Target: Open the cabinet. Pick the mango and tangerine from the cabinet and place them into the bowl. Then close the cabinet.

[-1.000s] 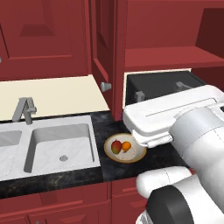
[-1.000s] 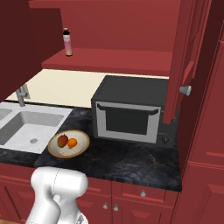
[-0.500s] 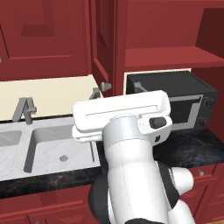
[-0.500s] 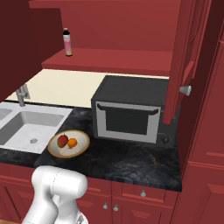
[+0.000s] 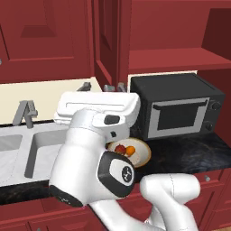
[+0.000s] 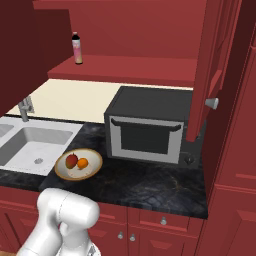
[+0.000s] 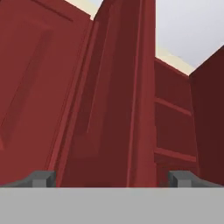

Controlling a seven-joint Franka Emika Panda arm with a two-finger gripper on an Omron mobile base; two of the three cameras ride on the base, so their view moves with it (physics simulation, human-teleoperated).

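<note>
Cabinet (image 6: 125, 30) stands open across 12 o'clock of the right base view. Its right door (image 6: 212, 70) swings out at 2 o'clock, round silver knob (image 6: 212, 103) at the lower edge. Its left door is a dark slab cut off by the frame at 10 o'clock. Red shelf (image 6: 125, 69) inside carries a small bottle (image 6: 77, 48) at its left end, dark cap, pinkish label; any print too small to read.

Desk (image 6: 150, 182), dark marbled, runs along the lower half. A black microwave (image 6: 147, 125) sits on it under the shelf; any marks or controls on its front not legible. Sink (image 6: 35, 145) at 9 o'clock, left part cut off, faucet (image 6: 24, 107) behind it.

Bowl (image 6: 78, 164) on the desk between sink and microwave, at 8 o'clock. Holds both fruits: mango (image 6: 72, 160) on the left, tangerine (image 6: 82, 162) touching it on the right. In the left base view the arm hides the lower left part of the bowl; right rim and both fruits show.

Tool (image 7: 112, 178): in the hand view the two fingertips stand far apart at the bottom corners, nothing between them — open and empty. It looks at red door panels close up, with the cabinet's shelf edges at 3 o'clock. In the left base view its tips show above the white hand, at 12 o'clock of centre, near the left door's lower edge; contact cannot be told.
</note>
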